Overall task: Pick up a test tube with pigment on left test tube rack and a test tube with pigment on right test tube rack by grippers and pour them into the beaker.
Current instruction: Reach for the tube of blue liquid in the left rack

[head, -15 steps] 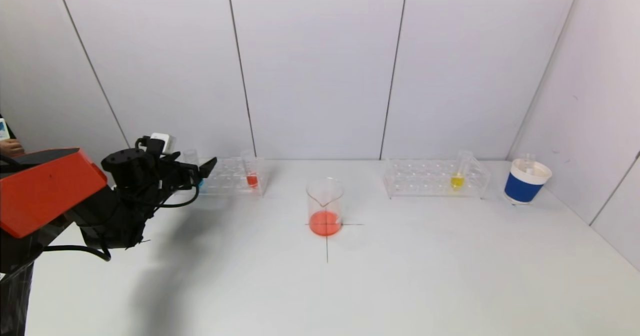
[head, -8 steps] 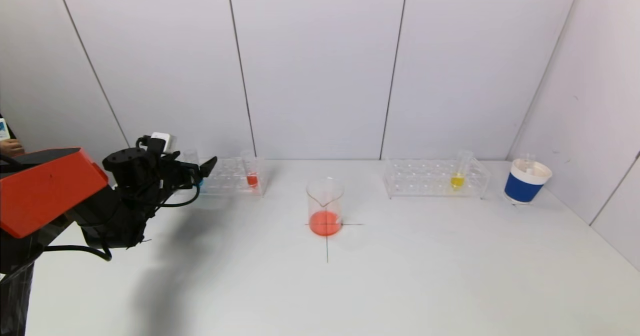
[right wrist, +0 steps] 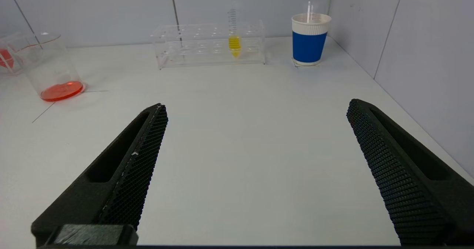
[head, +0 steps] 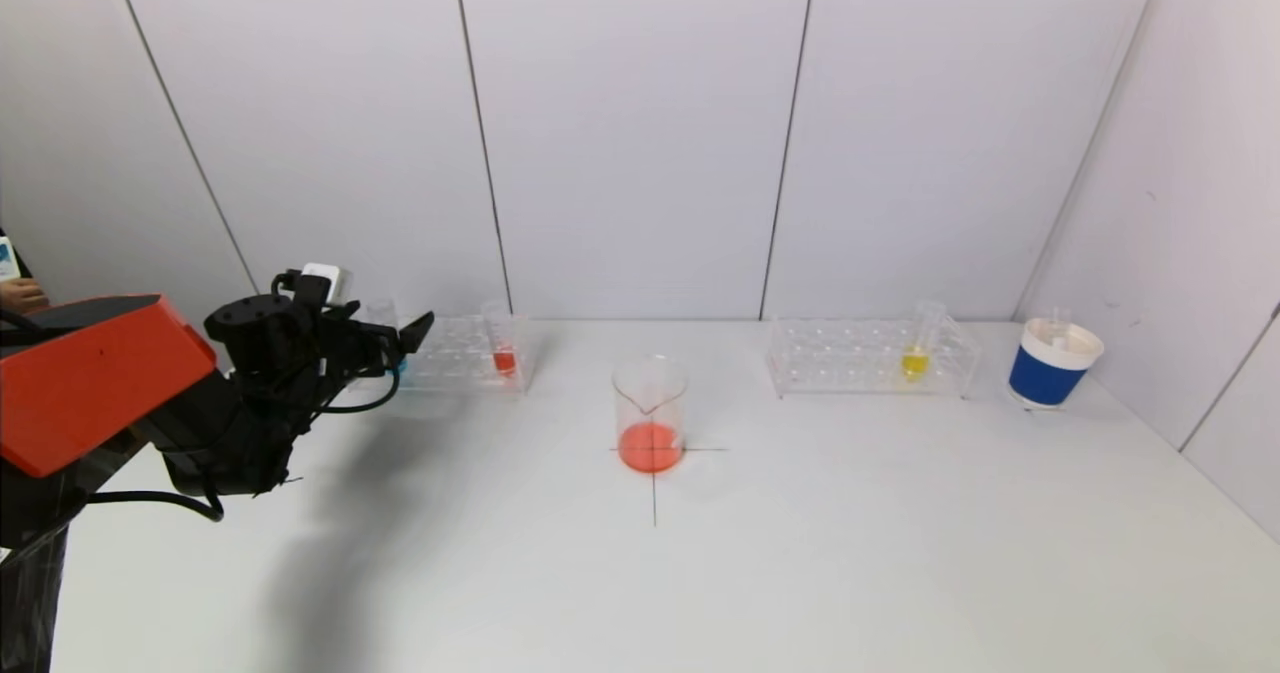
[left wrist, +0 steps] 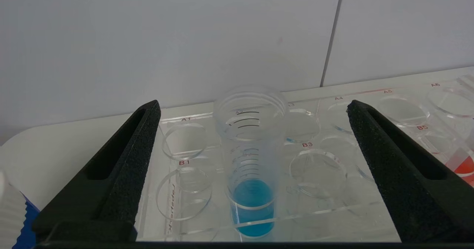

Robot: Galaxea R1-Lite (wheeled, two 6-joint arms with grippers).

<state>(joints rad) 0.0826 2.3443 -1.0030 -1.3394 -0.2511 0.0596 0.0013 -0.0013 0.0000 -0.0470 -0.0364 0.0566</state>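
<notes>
— At the left of the head view, what is changing?
— Hardly anything: the left claw (left wrist: 251, 175) is staying spread wide around the blue tube (left wrist: 251, 160) in the left rack (head: 455, 353), not yet gripping.
— And the right claw (right wrist: 255, 167)?
— Hanging open over the worktop (right wrist: 237, 138), well short of the yellow tube (right wrist: 234, 38); the beaker (head: 650, 413) is waiting at centre.

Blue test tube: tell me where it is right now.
The blue test tube stands upright in the left rack, at the end away from the red tube, framed between the fingers of the open left gripper, untouched.
</notes>
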